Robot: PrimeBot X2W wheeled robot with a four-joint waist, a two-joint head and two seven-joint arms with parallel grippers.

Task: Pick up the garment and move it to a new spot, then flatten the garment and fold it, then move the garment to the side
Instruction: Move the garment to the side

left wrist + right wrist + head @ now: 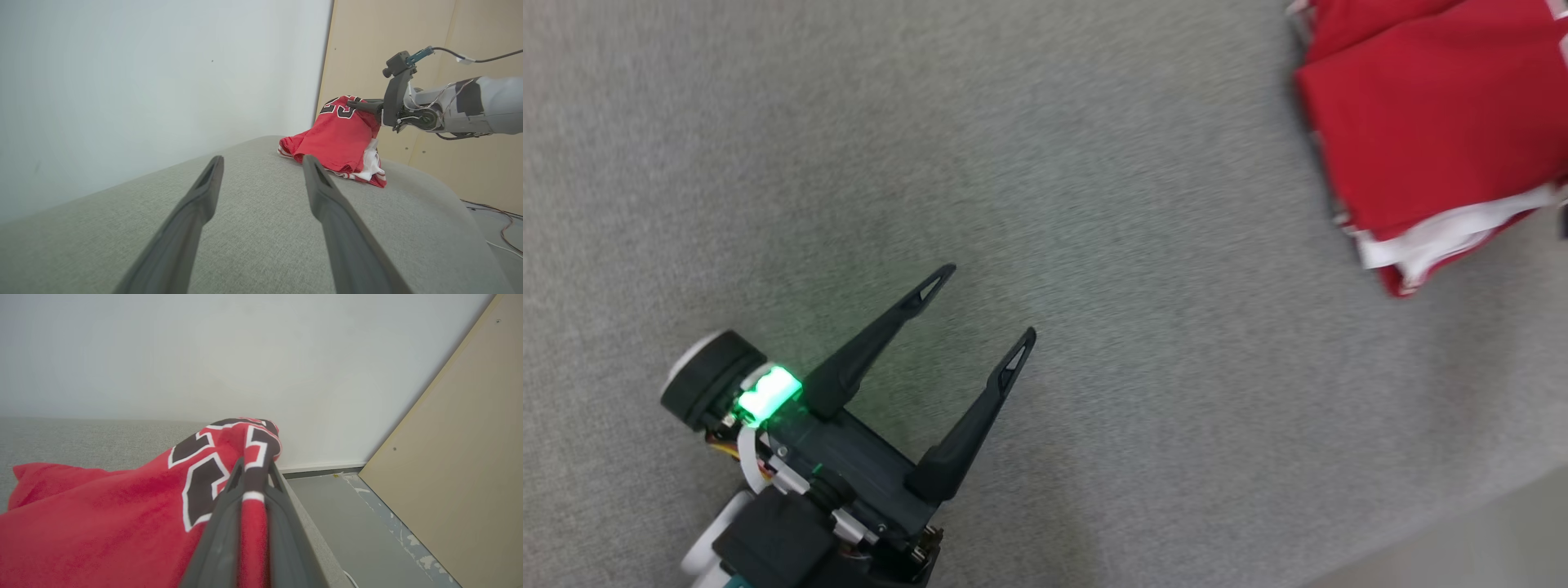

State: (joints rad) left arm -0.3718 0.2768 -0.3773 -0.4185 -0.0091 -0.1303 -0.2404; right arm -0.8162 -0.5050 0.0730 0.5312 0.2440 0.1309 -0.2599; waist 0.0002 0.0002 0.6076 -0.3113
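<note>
The right gripper pinches the red fabric jersey — I think lifting slowly, without dragging, is best; the left gripper is spread, empty.

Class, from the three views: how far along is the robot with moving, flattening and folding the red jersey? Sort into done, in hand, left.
Done: the right claw is shut on a fold of the red jersey. In hand: that fold is raised while the rest lies folded in layers on the grey surface. Left: finishing moving it aside and letting go; the left claw is open and empty.
</note>
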